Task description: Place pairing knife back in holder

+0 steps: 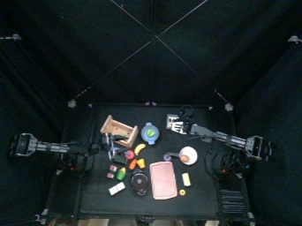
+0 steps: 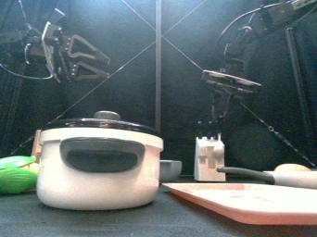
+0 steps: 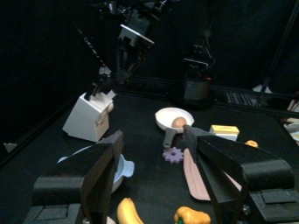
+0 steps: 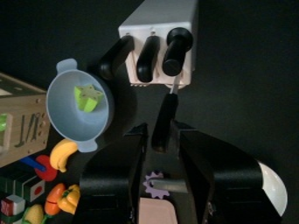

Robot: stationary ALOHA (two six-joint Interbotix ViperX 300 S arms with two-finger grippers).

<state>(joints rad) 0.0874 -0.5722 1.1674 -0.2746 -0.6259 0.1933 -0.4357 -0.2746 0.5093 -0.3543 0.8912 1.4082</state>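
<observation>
Hovering just in front of the holder (image 4: pixel 163 35), my right claw (image 4: pixel 163 140) stood unclenched, paring knife (image 4: pixel 167 101) between its jaws.

From above, the small blocky white-and-black knife holder (image 1: pixel 176 124) is too small for its slots to be made out. At table height, the white lidded pot (image 2: pixel 99 167) hides most of the tabletop behind it, and the pink rectangular tray (image 2: pixel 247 201) is cut off by the frame edge.
</observation>
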